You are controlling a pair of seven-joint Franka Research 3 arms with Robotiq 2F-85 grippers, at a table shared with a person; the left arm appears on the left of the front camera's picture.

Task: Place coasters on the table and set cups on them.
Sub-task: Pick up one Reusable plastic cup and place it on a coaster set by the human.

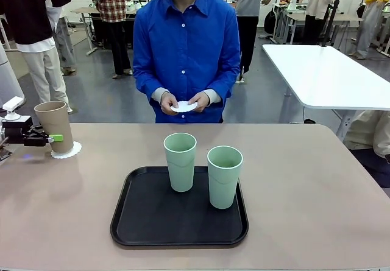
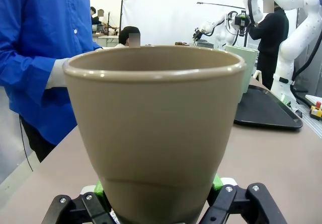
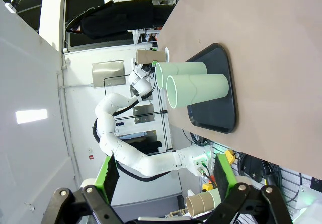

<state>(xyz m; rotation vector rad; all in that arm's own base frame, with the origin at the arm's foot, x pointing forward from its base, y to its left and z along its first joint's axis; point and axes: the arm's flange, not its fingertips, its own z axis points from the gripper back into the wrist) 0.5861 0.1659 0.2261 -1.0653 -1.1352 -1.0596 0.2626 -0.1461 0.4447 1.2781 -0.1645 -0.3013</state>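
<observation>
- Beige and matte, the desk [image 1: 317, 179] spreads wide across the front view. A person in a blue shirt stands at its far side, and a white glossy table [image 1: 329, 76] sits behind on the right.
- A black tray [image 1: 152, 222] lies flat on the desk near the middle, close to the robot's edge.
- Two mint cups stand upright on the tray's black floor, near each other but not touching. One [image 1: 180, 161] is towards the middle of the tray's back edge. The other [image 1: 224, 176] is to its right and a little nearer the camera.
- The tan cup [image 1: 55, 125] stands upright at the desk's left side, well apart from the tray.
- A coaster [image 1: 70, 152] lies on the desk under the tan cup. Its scalloped white edge shows past the base on the side towards the tray.
- I cannot tell whether the base rests fully on the paper or sits just above it.
- The left claw [image 1: 53, 138] is clenched on the tan cup, low on its wall.
- From the left wrist, the green pads press against the cup on both sides, just above its base.
- The right claw [image 3: 166, 176] is released, with its fingers spread wide and nothing between them. It hangs off to the side of the desk, well apart from the tray.
- The person's hands [image 1: 168, 103] hold a second coaster [image 1: 183, 106] between them at waist height, just beyond the desk's far edge.
</observation>
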